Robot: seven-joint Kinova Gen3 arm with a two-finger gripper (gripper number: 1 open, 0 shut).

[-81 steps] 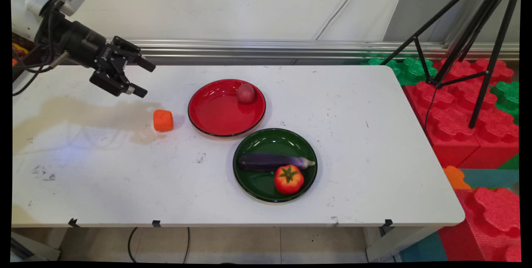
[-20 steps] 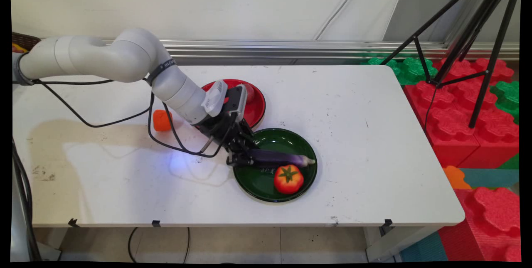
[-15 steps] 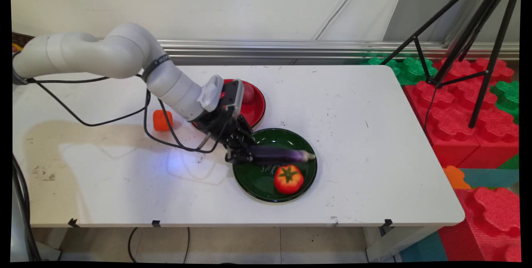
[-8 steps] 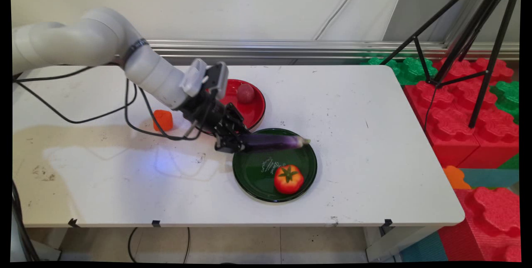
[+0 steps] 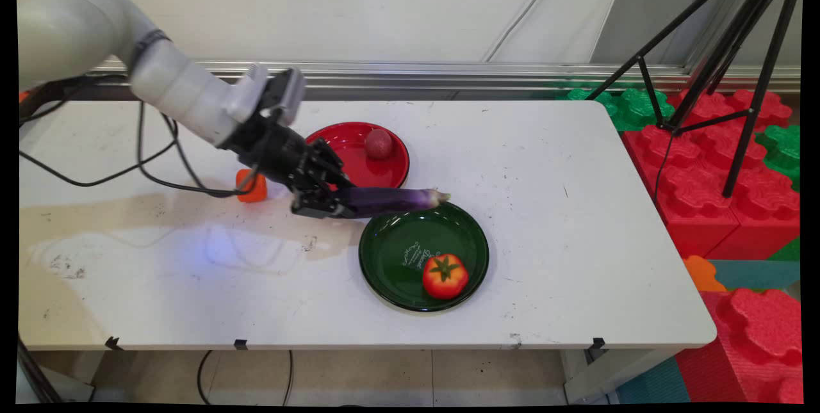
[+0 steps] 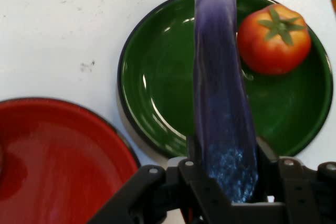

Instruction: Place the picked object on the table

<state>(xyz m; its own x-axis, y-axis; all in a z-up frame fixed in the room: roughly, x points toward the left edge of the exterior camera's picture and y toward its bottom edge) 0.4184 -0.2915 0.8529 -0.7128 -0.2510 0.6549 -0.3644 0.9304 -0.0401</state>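
A purple eggplant (image 5: 389, 200) hangs level above the green plate's (image 5: 410, 285) far rim.

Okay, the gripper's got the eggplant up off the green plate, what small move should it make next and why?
Probably carry it a little farther left, toward the red plate. The gripper is shut on the eggplant, which hangs level above the green plate's far rim, clear of the tomato. Keep the height, so the tip clears both rims.
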